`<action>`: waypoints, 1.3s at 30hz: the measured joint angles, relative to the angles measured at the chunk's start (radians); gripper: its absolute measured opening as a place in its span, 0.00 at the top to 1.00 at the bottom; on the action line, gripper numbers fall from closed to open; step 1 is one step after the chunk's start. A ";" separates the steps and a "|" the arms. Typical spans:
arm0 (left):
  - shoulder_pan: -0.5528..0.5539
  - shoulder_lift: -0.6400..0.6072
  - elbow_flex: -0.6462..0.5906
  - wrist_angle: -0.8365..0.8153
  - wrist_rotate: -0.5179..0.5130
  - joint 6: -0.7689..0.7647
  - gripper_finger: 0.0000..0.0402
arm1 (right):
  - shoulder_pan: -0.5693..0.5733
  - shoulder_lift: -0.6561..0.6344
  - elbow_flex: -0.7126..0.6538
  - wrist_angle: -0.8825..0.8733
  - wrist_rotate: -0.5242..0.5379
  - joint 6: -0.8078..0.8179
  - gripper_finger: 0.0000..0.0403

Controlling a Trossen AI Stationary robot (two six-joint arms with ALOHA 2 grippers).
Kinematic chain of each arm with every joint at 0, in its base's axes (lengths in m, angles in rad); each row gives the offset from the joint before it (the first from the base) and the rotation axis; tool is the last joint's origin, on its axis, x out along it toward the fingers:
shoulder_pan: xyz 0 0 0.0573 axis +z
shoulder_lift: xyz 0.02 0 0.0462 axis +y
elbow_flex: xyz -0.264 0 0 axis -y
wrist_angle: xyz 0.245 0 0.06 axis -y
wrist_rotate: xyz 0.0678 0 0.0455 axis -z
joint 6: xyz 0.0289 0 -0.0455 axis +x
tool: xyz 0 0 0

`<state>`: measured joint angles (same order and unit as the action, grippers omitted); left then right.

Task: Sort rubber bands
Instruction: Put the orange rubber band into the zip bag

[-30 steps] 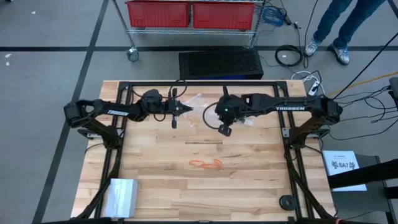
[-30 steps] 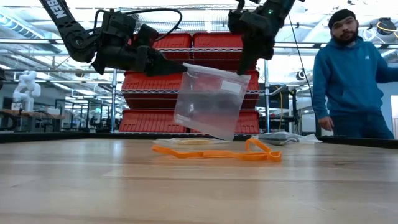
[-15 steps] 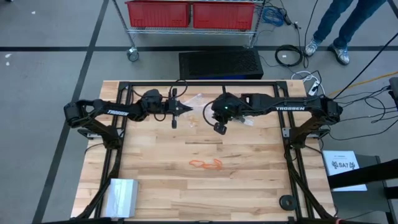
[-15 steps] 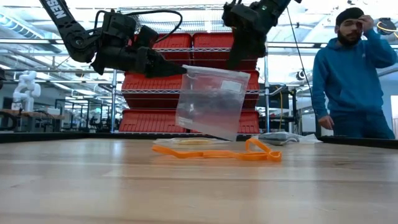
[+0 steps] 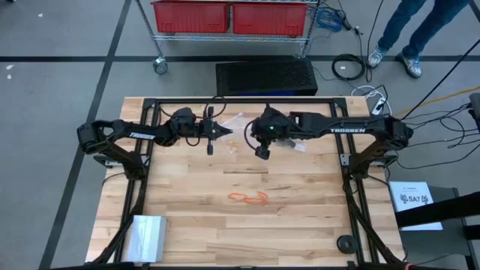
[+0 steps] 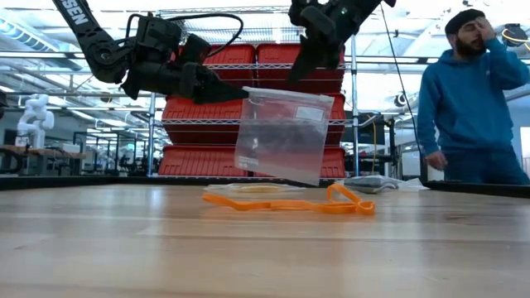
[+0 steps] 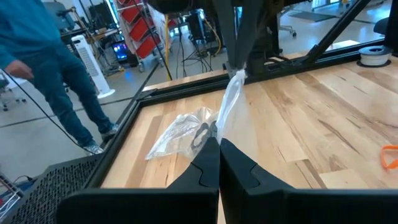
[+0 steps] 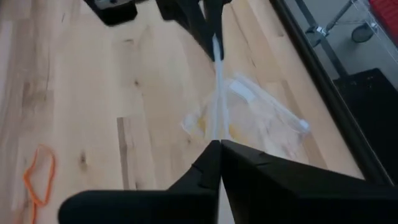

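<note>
Orange rubber bands [image 5: 248, 197] lie on the table [image 5: 300, 225] around its middle, well apart from both grippers. Near the far edge, the left gripper [image 5: 227, 131] pinches a top corner of a clear plastic bag [image 6: 281, 135], fingers closed on it; the right gripper's closed fingers are at the middle of its top edge.

Two arms work over one worktop [image 5: 300, 225], each with one gripper: the left gripper [image 5: 227, 132] and the right gripper [image 5: 259, 152]. One clear bag [image 6: 280, 135] hangs between them. Two more clear bags [image 8: 261, 118] lie near the far edge, though their count is hard to confirm. One tangle of orange rubber bands [image 5: 249, 198] lies mid-worktop; separate loops cannot be counted. One person [image 6: 472, 99] stands beyond.
</note>
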<state>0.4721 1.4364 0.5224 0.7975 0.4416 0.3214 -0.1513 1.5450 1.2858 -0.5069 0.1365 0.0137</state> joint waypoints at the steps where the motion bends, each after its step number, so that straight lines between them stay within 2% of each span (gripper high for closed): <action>1: 0.000 0.000 0.000 0.000 0.000 0.000 1.00 | 0.000 0.004 0.000 -0.001 0.000 -0.001 1.00; 10: 0.000 0.000 0.000 -0.006 0.001 0.000 1.00 | -0.006 0.079 0.000 0.000 0.001 -0.030 1.00; 16: 0.000 0.000 0.000 -0.009 0.001 0.000 1.00 | -0.020 0.078 0.000 0.010 0.042 -0.029 1.00; 35: 0.000 0.000 0.000 -0.020 0.002 0.001 1.00 | -0.026 0.074 0.000 0.053 0.057 -0.057 1.00; 39: 0.000 0.000 0.000 -0.021 0.002 0.001 1.00 | -0.025 0.067 0.000 0.058 0.100 -0.075 1.00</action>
<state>0.4717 1.4364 0.5224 0.7765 0.4435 0.3225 -0.1765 1.6122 1.2858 -0.4488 0.2368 -0.0614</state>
